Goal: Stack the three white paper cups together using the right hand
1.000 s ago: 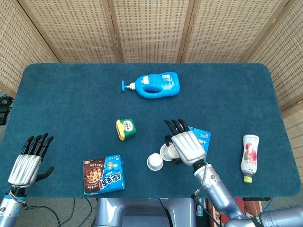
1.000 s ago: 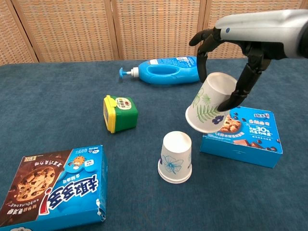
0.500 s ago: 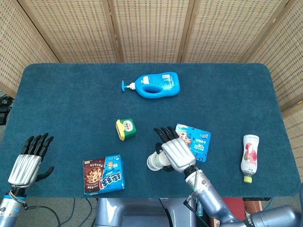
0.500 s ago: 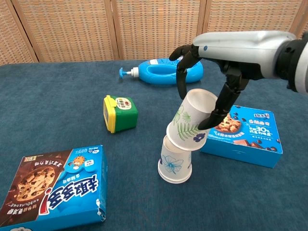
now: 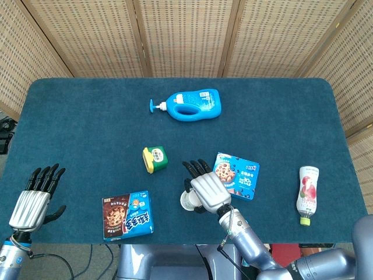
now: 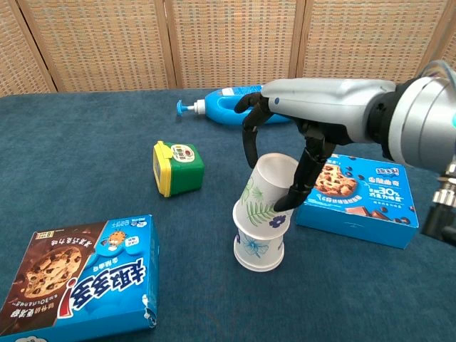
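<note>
Right hand [image 6: 281, 153] grasping a tilted, leaf-printed paper cup [image 6: 265, 191], set mouth-down over an inverted blue-flowered cup [image 6: 258, 246] on the table [image 6: 85, 128]; left hand [image 5: 34, 195] released, fingers apart, at the table's near edge

Two white paper cups show, both mouth-down near the counter's front edge. The lower cup [image 6: 258, 247] stands upright on its rim, printed with a blue flower. The upper cup [image 6: 265, 194], printed with green leaves and a small blue blossom, sits over the lower cup's base, tilted with its closed end leaning toward 1 o'clock. The right robot hand [image 6: 281, 135] holds this upper cup from above. A third cup cannot be made out.
</note>
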Tool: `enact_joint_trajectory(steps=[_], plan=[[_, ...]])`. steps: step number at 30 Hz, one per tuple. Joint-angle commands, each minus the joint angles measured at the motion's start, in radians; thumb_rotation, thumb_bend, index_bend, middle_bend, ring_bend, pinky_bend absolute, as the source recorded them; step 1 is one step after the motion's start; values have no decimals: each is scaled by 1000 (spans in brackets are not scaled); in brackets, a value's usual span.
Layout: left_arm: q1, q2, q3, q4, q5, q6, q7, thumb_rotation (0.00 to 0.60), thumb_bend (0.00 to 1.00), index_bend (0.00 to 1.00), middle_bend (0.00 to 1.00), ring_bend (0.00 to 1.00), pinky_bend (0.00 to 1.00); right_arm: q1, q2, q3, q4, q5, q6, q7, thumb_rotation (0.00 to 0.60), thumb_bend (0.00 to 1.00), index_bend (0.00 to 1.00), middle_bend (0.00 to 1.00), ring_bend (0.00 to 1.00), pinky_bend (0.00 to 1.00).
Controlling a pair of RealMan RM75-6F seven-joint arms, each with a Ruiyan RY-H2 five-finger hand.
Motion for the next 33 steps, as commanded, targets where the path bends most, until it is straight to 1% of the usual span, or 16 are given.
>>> enact_joint_trajectory(steps=[1,8,9,11,12,13,16,19,27,33], plan=[[-1,-1,0,0,0,-2,0,600,264,0,0,0,0,5,-10,6,15,7,-6,-1,600,98,527,116,0,90],[-2,-4,5,0,7,-5,7,600,263,0,0,0,0,10,-29,16,48,11,-9,3,600,99,524,104,0,90],[-2,-4,5,0,8,-5,7,600,263,0,0,0,0,10,-30,15,51,10,-8,1,600,99,496,79,0,90],[-2,-4,4,-1,7,-4,7,600,264,0,0,0,0,10,-30,11,49,10,-10,-1,600,99,396,24,0,90],[-2,-4,4,-1,7,-4,7,600,264,0,0,0,0,9,-29,10,47,12,-13,-1,600,98,331,5,0,90],[-2,-3,4,-1,6,-4,6,600,264,0,0,0,0,9,-26,8,44,15,-14,-3,600,98,287,0,0,89],[-2,-3,4,-1,8,-3,6,600,263,0,0,0,0,10,-17,11,39,21,-15,-6,600,99,232,0,0,86],[-1,-2,4,-1,8,-1,4,600,264,0,0,0,0,11,-11,12,34,27,-18,-8,600,98,216,0,0,85],[0,-1,2,-1,10,4,0,600,264,0,0,0,0,9,7,11,32,31,-13,-14,600,98,215,0,0,85],[2,2,0,-1,9,7,-5,600,263,0,0,0,0,-31,86,3,32,1,31,8,600,98,215,0,0,84]])
